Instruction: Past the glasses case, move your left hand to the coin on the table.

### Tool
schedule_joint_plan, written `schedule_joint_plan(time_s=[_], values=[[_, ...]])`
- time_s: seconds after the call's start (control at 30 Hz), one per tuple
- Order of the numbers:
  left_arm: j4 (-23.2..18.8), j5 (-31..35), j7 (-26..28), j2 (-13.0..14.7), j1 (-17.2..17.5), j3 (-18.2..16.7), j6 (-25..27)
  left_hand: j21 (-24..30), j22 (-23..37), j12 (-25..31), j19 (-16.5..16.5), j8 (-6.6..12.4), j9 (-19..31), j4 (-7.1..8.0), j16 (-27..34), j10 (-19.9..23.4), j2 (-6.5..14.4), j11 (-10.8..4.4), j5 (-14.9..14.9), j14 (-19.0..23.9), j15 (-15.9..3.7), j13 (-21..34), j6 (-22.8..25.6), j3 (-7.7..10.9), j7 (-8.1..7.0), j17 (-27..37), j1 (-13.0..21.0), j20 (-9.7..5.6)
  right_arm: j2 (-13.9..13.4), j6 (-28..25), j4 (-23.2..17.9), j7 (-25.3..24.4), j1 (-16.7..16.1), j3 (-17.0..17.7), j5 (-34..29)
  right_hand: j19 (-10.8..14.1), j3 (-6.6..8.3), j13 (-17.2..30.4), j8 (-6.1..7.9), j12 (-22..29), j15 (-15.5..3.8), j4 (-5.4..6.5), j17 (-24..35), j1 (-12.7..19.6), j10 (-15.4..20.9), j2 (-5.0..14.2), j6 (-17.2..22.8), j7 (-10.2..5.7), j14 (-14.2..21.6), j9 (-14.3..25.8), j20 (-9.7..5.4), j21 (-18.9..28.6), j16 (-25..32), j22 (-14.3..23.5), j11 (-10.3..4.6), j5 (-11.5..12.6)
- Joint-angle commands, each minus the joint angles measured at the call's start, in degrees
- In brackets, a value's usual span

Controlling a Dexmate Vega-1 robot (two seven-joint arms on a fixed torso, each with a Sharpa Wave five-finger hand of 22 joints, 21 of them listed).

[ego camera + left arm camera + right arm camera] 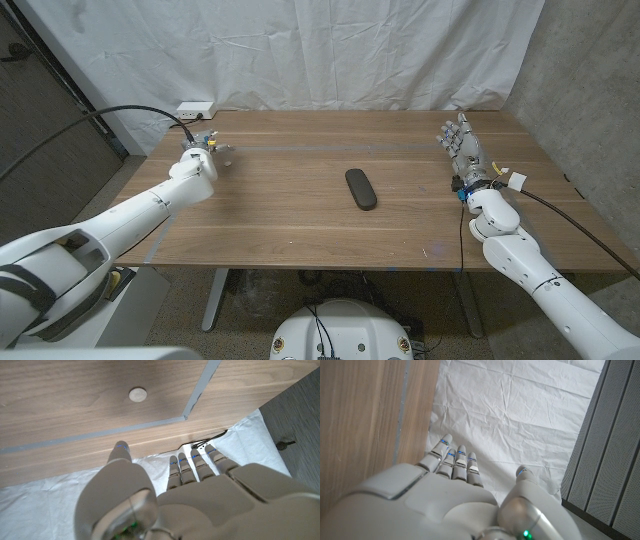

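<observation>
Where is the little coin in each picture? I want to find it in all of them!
Head view: the coin lies near the table's far left corner, just beside the left hand.
Left wrist view: the coin lies on the wood beyond the left hand's fingertips.
Right wrist view: I can't find the coin there.
Shared landmark: the grey line across the table runs close by the coin.

We see the case [362, 188], a dark, rounded oblong, shut and lying flat near the middle of the table, its long axis running slightly slantwise from far to near. The coin [138, 394] is small, round and pale silver; it lies flat on the wood near the far left corner, well apart from the case, just beside a strip of grey tape.
</observation>
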Motion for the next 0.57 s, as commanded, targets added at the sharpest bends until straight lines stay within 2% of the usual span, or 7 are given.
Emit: schedule_joint_plan(time_s=[0.03, 0.57], values=[[1.3, -0.9, 0.4, -1.1, 0.1, 0.4, -1.0, 0.3, 0.3, 0.3, 0.3, 0.34, 0.1, -0.17, 0.1, 0.6, 0.2, 0.07, 0.4, 0.4, -1.54, 0.2, 0.4, -0.25, -0.08, 0.2, 0.6, -3.94, 0.1, 0.2, 0.2, 0.2, 0.4, -0.3, -0.1, 0.2, -0.3, 0.2, 0.13, 0.4, -0.15, -0.07, 0.3, 0.1, 0.5, 0.27, 0.7, -0.03, 0.6, 0.2, -0.47, -0.2, 0.3, 0.3, 0.39, 0.3], [1.7, -1.5, 0.1, -1.1, -0.4, 0.6, -1.6, 0.3, 0.3, 0.3, 0.4, 0.26, 0.1, -0.24, 0.1, 0.7, 0.3, 0.04, 0.4, 0.5, -1.71, 0.2, 0.4, -0.29, -0.21, 0.2, 0.8, -3.95, 0.0, 0.6, 0.9, 1.3, 0.6, -0.2, 0.6, 0.3, -0.38, 0.2, 0.1, 0.4, -0.1, -0.11, 0.3, 0.1, 0.4, 0.32, 0.7, -0.01, 0.6, 0.2, -0.44, -0.5, 0.2, 0.3, 0.41, 0.3]])
